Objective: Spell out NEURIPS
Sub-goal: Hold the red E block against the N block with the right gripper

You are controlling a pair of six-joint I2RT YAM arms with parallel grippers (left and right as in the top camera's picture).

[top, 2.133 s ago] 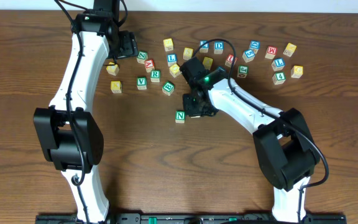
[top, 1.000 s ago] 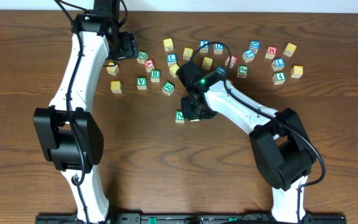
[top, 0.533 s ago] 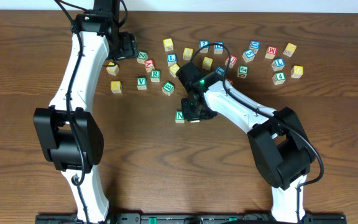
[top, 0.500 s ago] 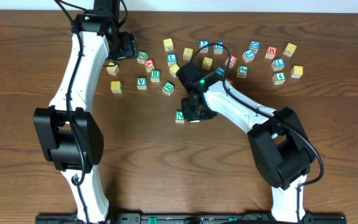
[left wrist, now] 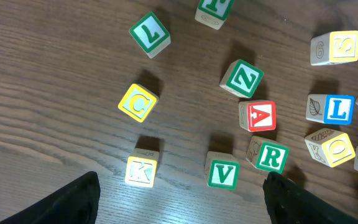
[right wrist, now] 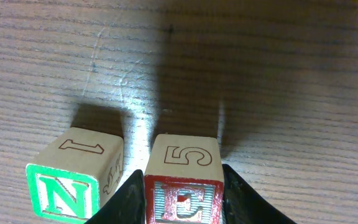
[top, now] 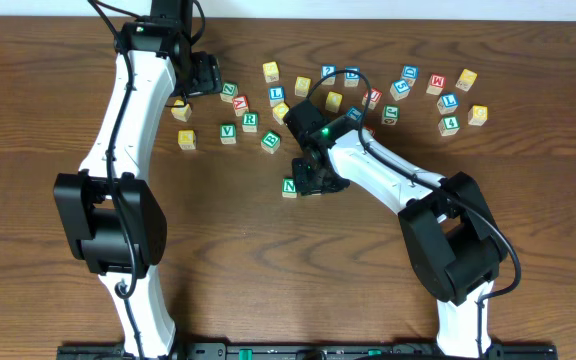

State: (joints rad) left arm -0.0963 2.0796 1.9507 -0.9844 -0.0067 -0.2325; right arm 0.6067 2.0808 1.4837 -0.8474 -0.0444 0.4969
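Observation:
The green N cube (top: 289, 186) stands alone on the table, also in the right wrist view (right wrist: 73, 177). My right gripper (top: 311, 180) has opened slightly around the red E cube (right wrist: 183, 186), letting it go just right of the N cube, a narrow gap between them. In the overhead view the gripper hides the E cube. The green R cube (top: 250, 121) (left wrist: 270, 157) lies in the scattered pile. My left gripper (left wrist: 182, 199) is open and empty above the pile's left part (top: 200, 75). Other task letters are too small to tell.
Loose cubes lie across the back: green V (left wrist: 222, 173), yellow K (left wrist: 140, 170), yellow C (left wrist: 137, 103), green Z (left wrist: 243, 79), red A (left wrist: 257, 116), blue L (left wrist: 336, 108), green L (left wrist: 150, 33). More cubes (top: 438, 95) lie at back right.
My right gripper has opened slightly around the E cube, still right beside the N cube. The left arm has not moved.

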